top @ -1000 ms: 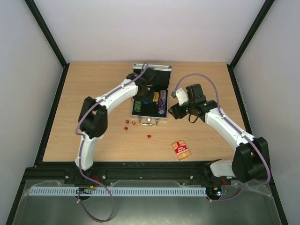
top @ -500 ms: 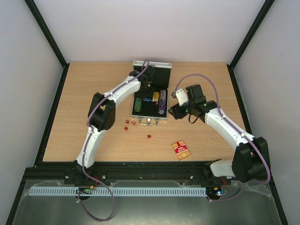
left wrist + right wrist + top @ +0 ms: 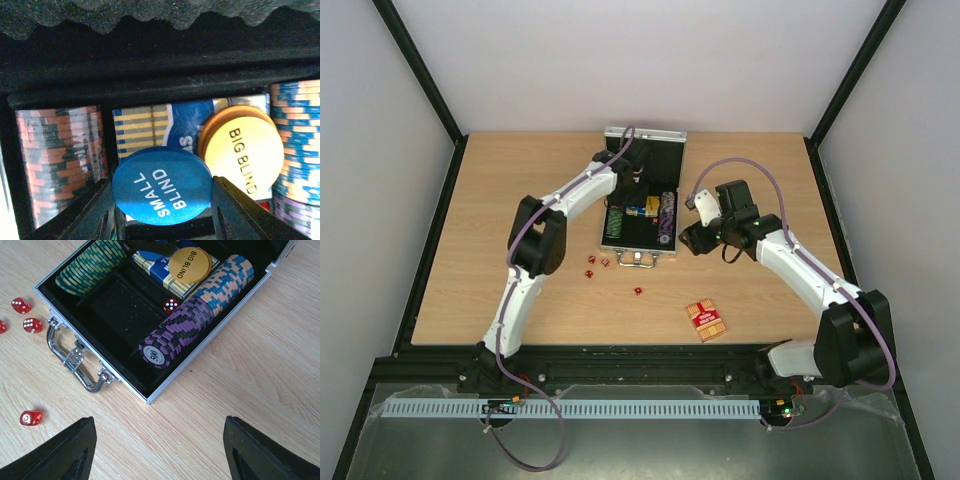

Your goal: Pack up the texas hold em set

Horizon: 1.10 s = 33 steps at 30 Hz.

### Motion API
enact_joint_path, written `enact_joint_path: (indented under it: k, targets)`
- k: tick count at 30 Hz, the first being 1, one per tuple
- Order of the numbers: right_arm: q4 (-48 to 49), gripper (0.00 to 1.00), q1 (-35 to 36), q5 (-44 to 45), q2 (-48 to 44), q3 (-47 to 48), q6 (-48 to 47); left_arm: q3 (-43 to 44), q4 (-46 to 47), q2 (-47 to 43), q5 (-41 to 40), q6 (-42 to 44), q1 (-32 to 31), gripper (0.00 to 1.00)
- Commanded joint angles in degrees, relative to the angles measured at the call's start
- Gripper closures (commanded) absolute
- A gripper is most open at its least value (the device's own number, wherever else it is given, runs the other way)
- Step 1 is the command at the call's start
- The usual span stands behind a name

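Table: a light wooden table (image 3: 490,220) carries everything, and both arms reach in from its near edge.
Loose dice: four tiny red dice (image 3: 590,263) lie on the wood in front of the case. Three cluster by its front left corner beside the handle, and one (image 3: 638,291) sits alone, nearer the arms.
Left gripper: the left gripper (image 3: 161,187) is down inside the far end of the case, clenched on the round blue disc with a finger against each side of its edge.
Blue disc: the round blue disc (image 3: 162,186), lettered SMALL BLIND, hangs over the card box, just left of the yellow disc.
Case: the small silver aluminium case (image 3: 220,327) lies open mid-table, its lid (image 3: 645,141) raised at the far side and its chrome handle (image 3: 75,357) facing the arms.
Left compartment: a row of green chips (image 3: 90,265) stands on edge.
Middle compartment: a blue patterned card box (image 3: 172,284) lies at the far end with a round yellow disc (image 3: 189,264), lettered BIG BLIND, flat on top. One red die (image 3: 171,305) rests on the black lining just beside the box.
Right compartment: a row of chips fills it, purple-and-black chips (image 3: 170,340) near the handle side and orange-and-blue chips (image 3: 225,282) beyond.
Right gripper: the right gripper (image 3: 157,432) hovers over bare wood near the case's front right corner, its jaws spread wide and grasping nothing.
Card deck: the red card deck (image 3: 706,320) lies flat on the table, well apart from the case, toward the near right.
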Motion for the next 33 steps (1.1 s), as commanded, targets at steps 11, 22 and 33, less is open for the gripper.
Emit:
enact_joint_path:
  k: [11, 22, 33]
  targets:
    - [-0.5, 0.29, -0.4, -0.4, 1.0, -0.7, -0.9, 1.1, 1.4, 2.4, 0.0, -0.9, 0.8, 0.4]
    - [-0.6, 0.29, -0.4, -0.6, 0.9, -0.6, -1.0, -2.7, 2.2, -5.2, -0.9, -1.7, 0.8, 0.4]
    - [-0.6, 0.29, -0.4, -1.2, 0.1, -0.6, -1.2, -34.7, 6.5, -29.9, -1.9, -2.9, 0.4, 0.38]
